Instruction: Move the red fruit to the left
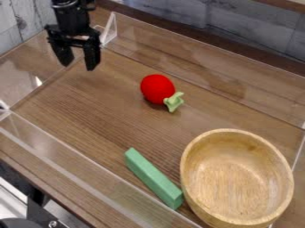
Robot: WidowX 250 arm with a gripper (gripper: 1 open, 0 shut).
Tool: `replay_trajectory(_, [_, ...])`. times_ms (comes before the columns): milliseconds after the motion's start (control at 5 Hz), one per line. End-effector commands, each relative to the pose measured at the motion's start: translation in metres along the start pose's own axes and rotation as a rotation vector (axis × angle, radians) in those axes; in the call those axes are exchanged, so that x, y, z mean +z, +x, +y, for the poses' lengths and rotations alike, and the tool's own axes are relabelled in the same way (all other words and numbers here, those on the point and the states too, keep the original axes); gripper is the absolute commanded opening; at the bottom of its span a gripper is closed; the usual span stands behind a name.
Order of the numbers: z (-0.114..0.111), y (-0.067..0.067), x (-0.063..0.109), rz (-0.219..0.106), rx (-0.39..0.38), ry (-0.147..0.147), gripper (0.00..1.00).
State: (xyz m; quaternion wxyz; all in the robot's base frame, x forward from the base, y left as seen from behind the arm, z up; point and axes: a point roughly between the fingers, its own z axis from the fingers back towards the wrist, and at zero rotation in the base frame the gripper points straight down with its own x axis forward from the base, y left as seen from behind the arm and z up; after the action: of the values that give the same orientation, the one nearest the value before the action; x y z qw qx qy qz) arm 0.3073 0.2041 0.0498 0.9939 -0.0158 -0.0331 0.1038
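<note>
Inside, bare wood in the round bowl (237, 179), red fruit (158, 89) outside.

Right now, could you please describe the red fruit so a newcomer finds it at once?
Start at the wide wooden bowl. Beyond it on the tabletop, toward the robot gripper, lies a round red fruit. Unlike the flat green block, it has a pale green stub.

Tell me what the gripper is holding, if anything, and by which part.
Nothing is held: the gripper is open at the far left, with bare table between its fingers, and the red fruit lies apart from it.
</note>
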Motion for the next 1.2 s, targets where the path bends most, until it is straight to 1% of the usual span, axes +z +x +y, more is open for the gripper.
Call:
replay_trajectory(0, [0.008, 0.020, 0.022, -0.072, 0.004, 0.021, 0.00])
replay_trajectory(200, [0.007, 0.032, 0.030, -0.081, 0.004, 0.017, 1.00])
replay_trajectory(400, [0.003, 0.038, 0.037, -0.086, -0.001, 0.017, 1.00])
replay_trajectory(600, [0.002, 0.032, 0.027, -0.096, 0.044, 0.022, 1.00])
replay_trajectory(800, [0.005, 0.024, 0.014, -0.098, 0.090, 0.031, 1.00])
replay_trajectory(1000, [0.007, 0.025, 0.018, -0.101, 0.085, 0.034, 1.00])
